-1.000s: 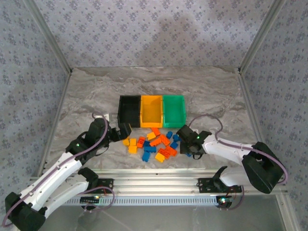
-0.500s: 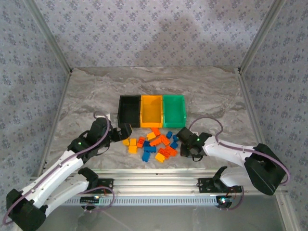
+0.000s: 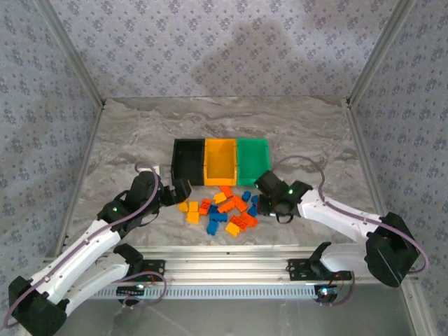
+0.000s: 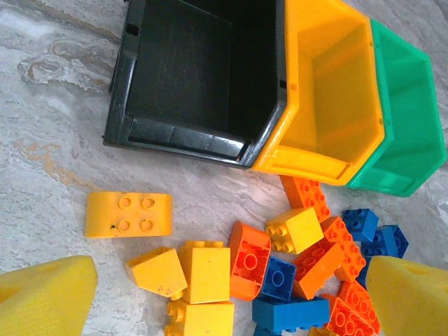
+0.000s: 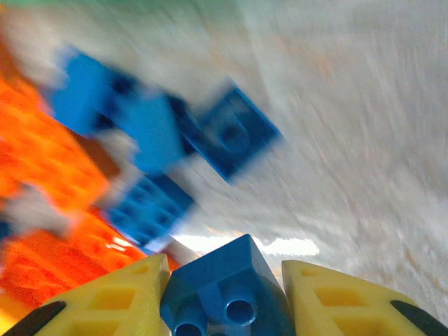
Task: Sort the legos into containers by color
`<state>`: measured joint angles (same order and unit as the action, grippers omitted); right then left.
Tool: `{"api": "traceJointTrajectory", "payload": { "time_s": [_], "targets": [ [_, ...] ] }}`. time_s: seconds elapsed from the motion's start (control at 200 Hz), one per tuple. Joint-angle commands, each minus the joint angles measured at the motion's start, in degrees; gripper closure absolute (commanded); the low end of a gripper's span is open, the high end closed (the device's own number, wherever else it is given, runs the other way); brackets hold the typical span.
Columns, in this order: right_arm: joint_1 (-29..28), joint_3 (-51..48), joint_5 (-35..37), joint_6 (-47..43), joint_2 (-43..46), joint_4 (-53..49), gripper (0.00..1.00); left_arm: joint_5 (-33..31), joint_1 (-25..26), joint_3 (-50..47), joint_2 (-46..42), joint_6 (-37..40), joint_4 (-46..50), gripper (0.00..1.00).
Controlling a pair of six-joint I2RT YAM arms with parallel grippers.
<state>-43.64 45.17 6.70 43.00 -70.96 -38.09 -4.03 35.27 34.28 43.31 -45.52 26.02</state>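
Note:
The legos (image 3: pixel 224 210) lie in a mixed yellow, orange-red and blue pile in front of the containers: a black bin (image 3: pixel 187 159), a yellow-orange bin (image 3: pixel 220 161) and a green bin (image 3: pixel 252 159). My left gripper (image 3: pixel 180 190) hovers open at the pile's left edge, over yellow bricks (image 4: pixel 206 273); its fingers (image 4: pixel 45 294) stand wide apart. My right gripper (image 3: pixel 264 203) is at the pile's right edge below the green bin, shut on a blue brick (image 5: pixel 231 294). Beyond it, blurred blue bricks (image 5: pixel 231 133) and orange-red ones (image 5: pixel 42 168) lie on the table.
A flat yellow brick (image 4: pixel 128 213) lies apart, left of the pile, in front of the black bin (image 4: pixel 192 70). The bins stand joined in a row on the marble table (image 3: pixel 140 133). Patterned walls close off the back and sides.
My right gripper has closed on the blue brick and moved up and left, from the pile's right side toward the green bin. The left arm has barely shifted.

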Motion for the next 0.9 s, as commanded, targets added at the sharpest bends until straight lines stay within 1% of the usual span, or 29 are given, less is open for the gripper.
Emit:
{"api": "traceJointTrajectory", "payload": {
  "time_s": [0.0,0.155,0.28,0.455,0.505,0.55,0.625,0.66,0.755,0.835,0.899],
  "targets": [
    [3.14,8.99,-0.63,-6.37,-4.33,0.36,0.70,-1.83,0.15,1.49,-1.62,-0.07,1.50,0.02],
    [7.43,20.08,-0.42,-10.60,-15.58,3.39,0.71,-3.16,0.15,1.19,-3.58,-0.41,3.52,0.02],
    [10.24,27.42,2.22,-12.04,-24.02,3.44,0.71,-3.71,0.07,0.15,-5.73,-0.99,4.56,0.02],
    [12.57,33.69,1.84,-12.16,-32.99,5.14,0.65,-4.49,-0.11,-2.25,-8.83,-2.12,5.28,0.02],
    [12.79,35.11,1.78,-11.90,-34.64,5.05,0.62,-4.79,-0.27,-2.33,-8.94,-1.84,6.15,0.02],
    [12.79,35.81,1.42,-11.60,-35.49,4.95,0.58,-4.94,-0.45,-2.25,-8.79,-1.50,6.90,0.02],
    [12.94,36.14,1.29,-11.09,-35.83,5.28,0.47,-4.65,-0.72,-2.09,-8.01,-0.67,7.70,0.02],
    [13.03,36.14,1.14,-10.80,-35.81,5.37,0.44,-4.14,-0.86,-2.03,-7.37,-0.30,7.81,0.02],
    [13.35,35.81,0.74,-10.16,-34.39,5.74,0.40,-2.49,-0.90,-1.46,-4.33,1.17,7.60,0.04],
    [13.42,34.96,0.99,-9.97,-32.40,6.22,0.38,-0.77,-0.90,-0.65,-0.41,2.58,7.19,0.10],
    [13.44,33.79,1.29,-9.57,-30.28,6.59,0.38,1.42,-0.82,-0.36,2.96,3.39,5.75,0.15]
  ]
}}
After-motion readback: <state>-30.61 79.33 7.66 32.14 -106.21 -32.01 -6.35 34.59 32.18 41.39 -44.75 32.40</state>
